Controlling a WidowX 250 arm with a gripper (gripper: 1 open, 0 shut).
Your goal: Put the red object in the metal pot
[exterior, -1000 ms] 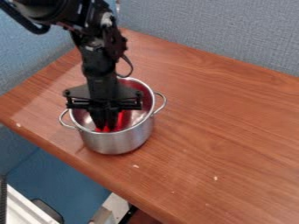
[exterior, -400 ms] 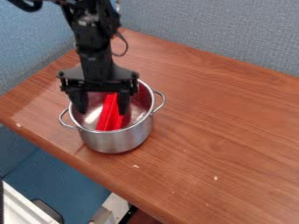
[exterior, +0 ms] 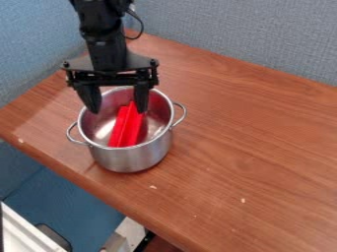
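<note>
One of each kind on the wooden table [exterior: 250,128]: a pot, a red piece, a gripper.

One metal pot [exterior: 128,148] stands on the single table, and it has two small loop handles at its rim, one on either side. Inside it lies one red object [exterior: 128,126], the only red thing in view. One robot arm comes down from the top of the view and ends in one gripper [exterior: 114,99] with two dark fingers [exterior: 91,96]. Two blue wall panels meet behind the table.
</note>
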